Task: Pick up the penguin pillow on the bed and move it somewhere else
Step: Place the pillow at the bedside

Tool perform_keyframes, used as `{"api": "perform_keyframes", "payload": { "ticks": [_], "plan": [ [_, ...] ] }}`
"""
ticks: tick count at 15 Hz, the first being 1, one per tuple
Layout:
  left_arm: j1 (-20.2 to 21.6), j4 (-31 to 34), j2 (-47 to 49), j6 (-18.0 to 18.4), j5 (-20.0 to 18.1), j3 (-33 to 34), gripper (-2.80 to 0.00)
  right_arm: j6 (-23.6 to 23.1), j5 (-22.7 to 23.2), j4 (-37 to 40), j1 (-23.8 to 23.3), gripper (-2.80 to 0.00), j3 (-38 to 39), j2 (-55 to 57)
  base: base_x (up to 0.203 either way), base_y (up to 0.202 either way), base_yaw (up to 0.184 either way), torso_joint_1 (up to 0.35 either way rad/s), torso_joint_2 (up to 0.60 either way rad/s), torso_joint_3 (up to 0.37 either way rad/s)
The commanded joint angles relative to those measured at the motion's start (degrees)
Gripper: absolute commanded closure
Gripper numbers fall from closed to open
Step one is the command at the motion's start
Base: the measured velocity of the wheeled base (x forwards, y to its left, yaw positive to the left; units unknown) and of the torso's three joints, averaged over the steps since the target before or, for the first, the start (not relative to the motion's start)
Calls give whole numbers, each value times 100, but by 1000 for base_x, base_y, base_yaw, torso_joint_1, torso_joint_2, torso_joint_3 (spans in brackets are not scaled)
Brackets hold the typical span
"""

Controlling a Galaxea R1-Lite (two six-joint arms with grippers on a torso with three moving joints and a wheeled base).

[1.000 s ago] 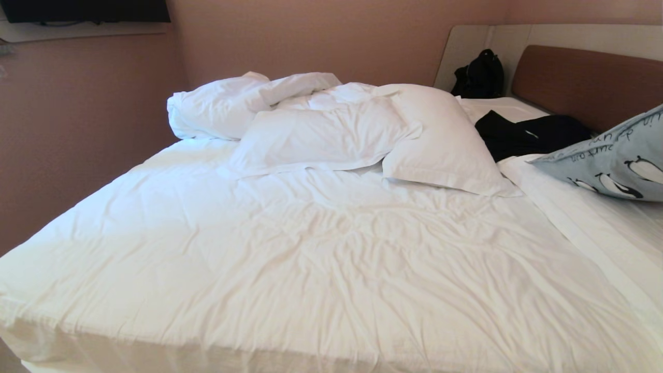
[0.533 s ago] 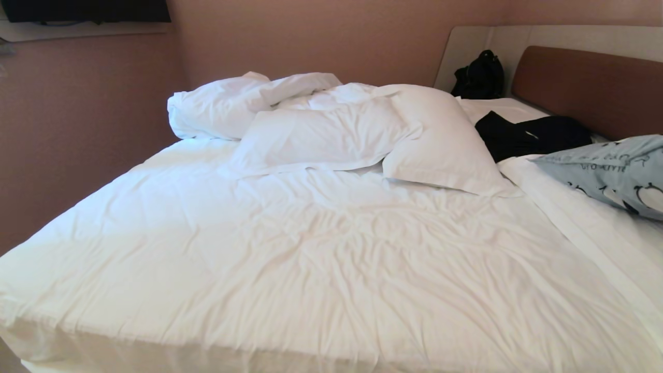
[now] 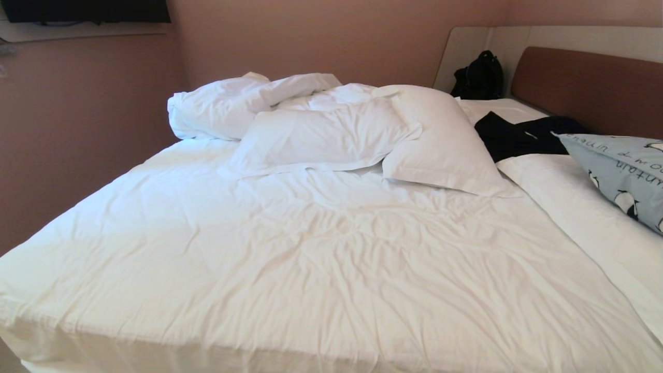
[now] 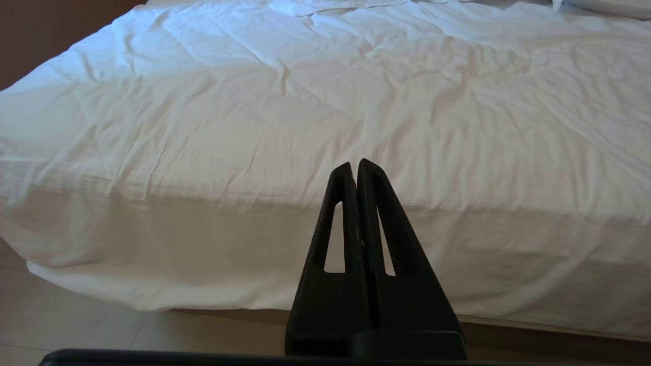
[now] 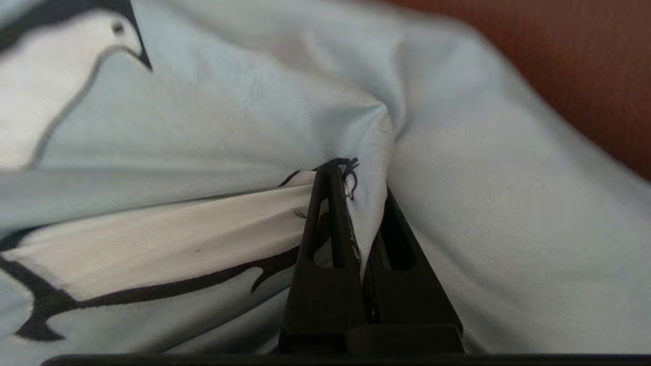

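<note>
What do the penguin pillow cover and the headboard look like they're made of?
Penguin pillow: soft, matte woven fabric, probably printed cotton or polyester; it bunches into folds where the right gripper pinches it. Headboard: smooth brown padding, possibly faux leather; uncertain.

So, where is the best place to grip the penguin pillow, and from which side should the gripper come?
Probably a pinched fold of the cover, not the full body: the penguin pillow is soft and too thick for narrow fingers. The right gripper is shut on such a fold, fabric bunching between its fingers. In the head view the pillow lies at the bed's right edge, so come from the right.
</note>
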Motion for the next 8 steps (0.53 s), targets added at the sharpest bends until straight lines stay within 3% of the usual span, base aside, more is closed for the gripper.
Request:
{"api": "perform_keyframes", "payload": {
  "ticks": [1,8],
  "plan": [
    [0,-2,-2,3,2,9,0,-109,76,-12,-28,0,345,-121,0,0,0,0,0,0],
    [0,-2,-2,3,2,9,0,-159,710,-57,96,0,2061,-1620,0,0,0,0,0,0]
  ]
}}
